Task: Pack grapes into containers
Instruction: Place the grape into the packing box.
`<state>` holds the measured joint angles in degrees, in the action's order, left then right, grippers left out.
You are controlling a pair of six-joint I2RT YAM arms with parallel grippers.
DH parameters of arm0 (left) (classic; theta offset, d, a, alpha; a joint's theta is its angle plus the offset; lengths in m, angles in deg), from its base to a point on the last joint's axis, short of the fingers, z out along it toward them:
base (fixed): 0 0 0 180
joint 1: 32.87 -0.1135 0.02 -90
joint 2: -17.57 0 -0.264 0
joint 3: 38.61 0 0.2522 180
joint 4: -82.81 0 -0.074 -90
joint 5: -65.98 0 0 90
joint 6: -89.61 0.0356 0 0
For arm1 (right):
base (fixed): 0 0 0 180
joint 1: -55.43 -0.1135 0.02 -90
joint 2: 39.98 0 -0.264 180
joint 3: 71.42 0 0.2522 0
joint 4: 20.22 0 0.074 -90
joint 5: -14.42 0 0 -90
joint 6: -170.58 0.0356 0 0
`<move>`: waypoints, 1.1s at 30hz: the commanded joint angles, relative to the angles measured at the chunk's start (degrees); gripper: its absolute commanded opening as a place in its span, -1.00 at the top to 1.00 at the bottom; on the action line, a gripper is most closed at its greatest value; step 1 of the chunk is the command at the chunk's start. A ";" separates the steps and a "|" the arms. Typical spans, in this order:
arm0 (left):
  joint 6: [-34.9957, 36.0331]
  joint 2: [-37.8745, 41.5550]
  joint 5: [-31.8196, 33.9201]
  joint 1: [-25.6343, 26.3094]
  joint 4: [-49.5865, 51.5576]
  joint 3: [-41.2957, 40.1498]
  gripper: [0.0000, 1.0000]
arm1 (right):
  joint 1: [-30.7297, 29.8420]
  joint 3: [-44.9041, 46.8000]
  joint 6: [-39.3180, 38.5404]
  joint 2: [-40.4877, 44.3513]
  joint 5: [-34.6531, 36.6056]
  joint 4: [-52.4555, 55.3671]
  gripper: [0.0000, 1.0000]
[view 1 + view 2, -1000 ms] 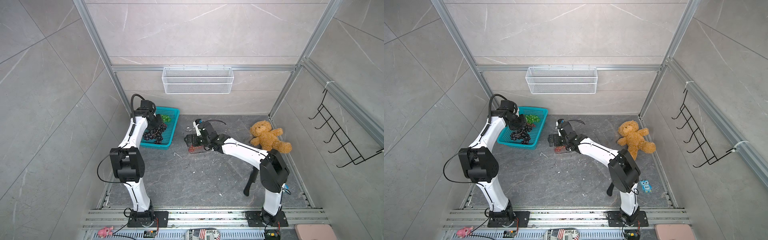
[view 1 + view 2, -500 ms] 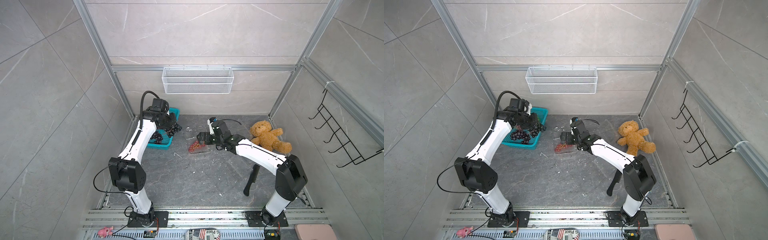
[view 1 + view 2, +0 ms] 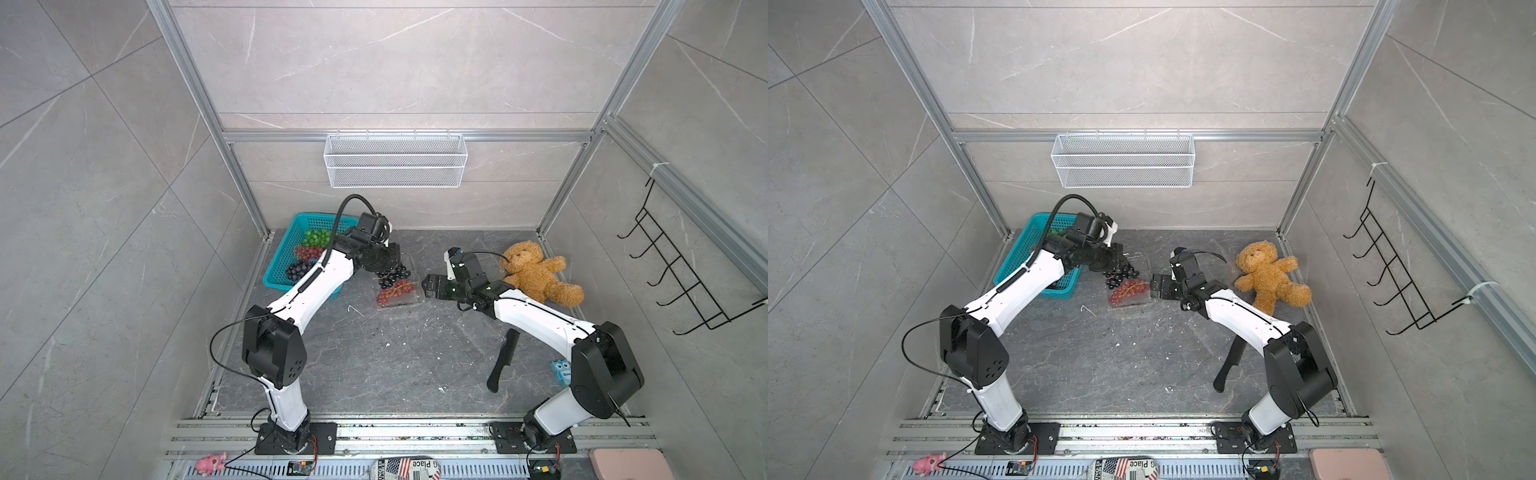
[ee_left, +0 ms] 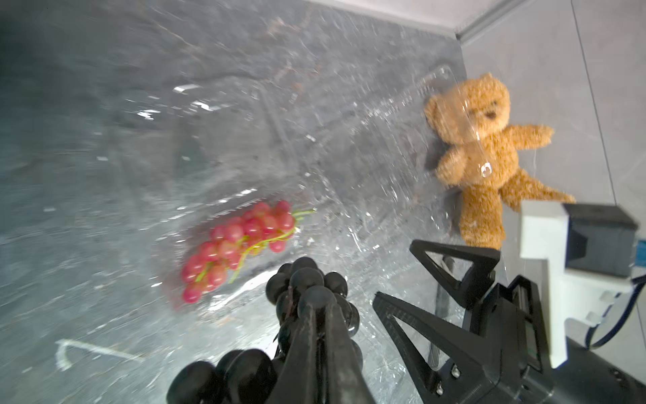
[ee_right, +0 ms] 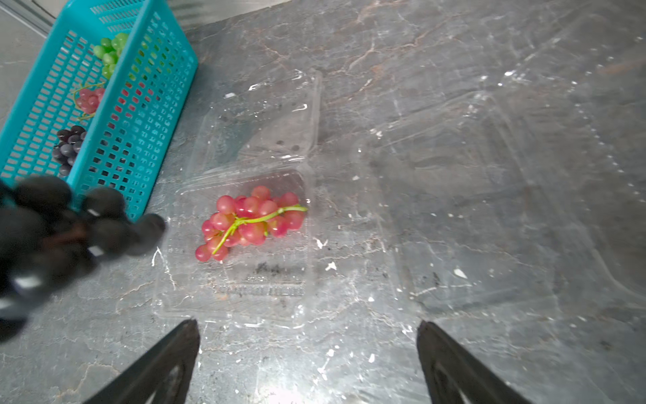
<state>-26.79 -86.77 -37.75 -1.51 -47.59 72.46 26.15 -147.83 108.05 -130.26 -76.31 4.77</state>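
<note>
We see left gripper (image 4: 316,304) pinched shut on dark grapes (image 4: 307,276), off the floor. Clear box (image 5: 244,290) holding red grapes (image 5: 250,222) sits just below it. Right gripper (image 5: 307,323) spread wide, empty, facing box.

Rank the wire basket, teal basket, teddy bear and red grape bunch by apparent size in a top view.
Largest: wire basket.
Then teal basket, partly hidden, and teddy bear: too alike to rank.
Smallest: red grape bunch.

White arms (image 3: 307,299), black joints (image 3: 274,349), black cables (image 3: 352,197).
</note>
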 commanded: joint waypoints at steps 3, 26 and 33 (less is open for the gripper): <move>2.60 -3.60 -4.34 1.30 -5.75 1.16 1.00 | 0.82 1.96 0.93 2.30 -0.97 -1.56 -0.99; 11.55 -10.90 -6.09 1.60 -10.87 -5.13 1.00 | 1.50 3.31 2.23 -0.04 -4.58 -5.30 -0.99; 12.86 -13.15 -3.58 1.12 -8.22 -4.17 0.92 | 1.50 3.93 2.33 -0.40 -4.98 -5.77 -0.99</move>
<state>-16.16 -98.74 -42.06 0.10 -56.60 67.04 27.51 -144.62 109.53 -129.76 -80.57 0.09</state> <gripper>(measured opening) 0.066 0.995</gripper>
